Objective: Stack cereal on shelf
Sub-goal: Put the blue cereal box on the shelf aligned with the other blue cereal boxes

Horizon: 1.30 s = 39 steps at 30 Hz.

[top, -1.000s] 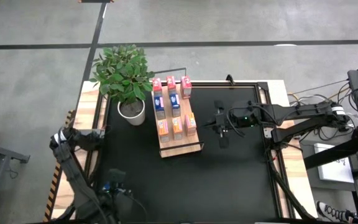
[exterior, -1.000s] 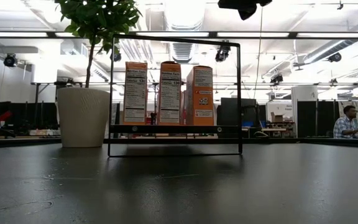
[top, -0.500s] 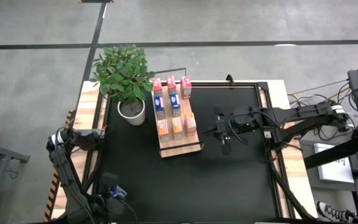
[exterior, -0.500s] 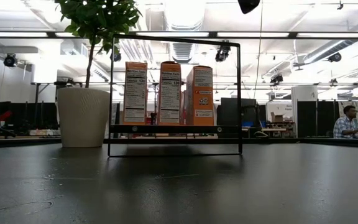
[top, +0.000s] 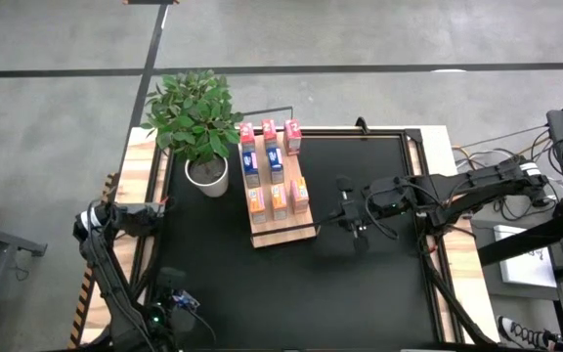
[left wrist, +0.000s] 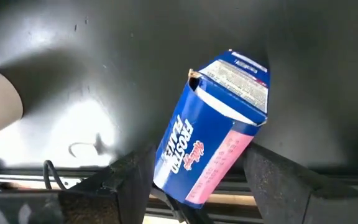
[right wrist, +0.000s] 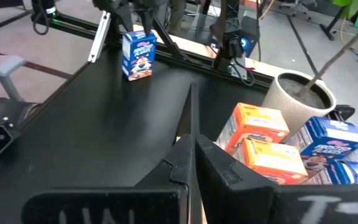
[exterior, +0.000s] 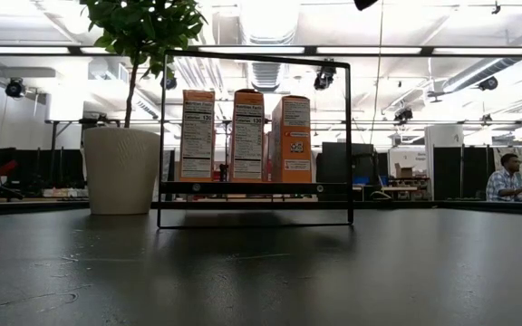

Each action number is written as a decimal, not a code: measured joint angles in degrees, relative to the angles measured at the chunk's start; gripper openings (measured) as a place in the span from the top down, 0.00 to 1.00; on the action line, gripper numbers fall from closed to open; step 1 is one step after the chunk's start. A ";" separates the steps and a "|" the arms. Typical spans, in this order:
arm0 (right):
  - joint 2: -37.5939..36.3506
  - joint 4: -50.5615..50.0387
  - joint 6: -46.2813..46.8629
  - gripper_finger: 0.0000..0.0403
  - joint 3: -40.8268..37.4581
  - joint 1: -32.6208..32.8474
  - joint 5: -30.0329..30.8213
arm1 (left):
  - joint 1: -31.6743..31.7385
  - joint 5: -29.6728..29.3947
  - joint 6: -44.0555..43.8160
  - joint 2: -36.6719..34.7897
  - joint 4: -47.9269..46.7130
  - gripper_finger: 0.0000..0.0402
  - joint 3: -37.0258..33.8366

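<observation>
Left tool [left wrist: 197,177] grips blue cereal box [left wrist: 213,127]; right tool [right wrist: 190,163] closed.

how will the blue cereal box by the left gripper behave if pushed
The small blue cardboard cereal box looks light and thin-walled; its top flap gapes, so a squeeze probably dents it. Standing tall and narrow, it likely tips if pushed high.
</observation>
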 joint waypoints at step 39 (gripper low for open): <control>0.02 0.07 0.74 0.97 0.00 1.57 0.07 | 0.01 -2.27 -10.67 6.30 0.41 0.52 3.61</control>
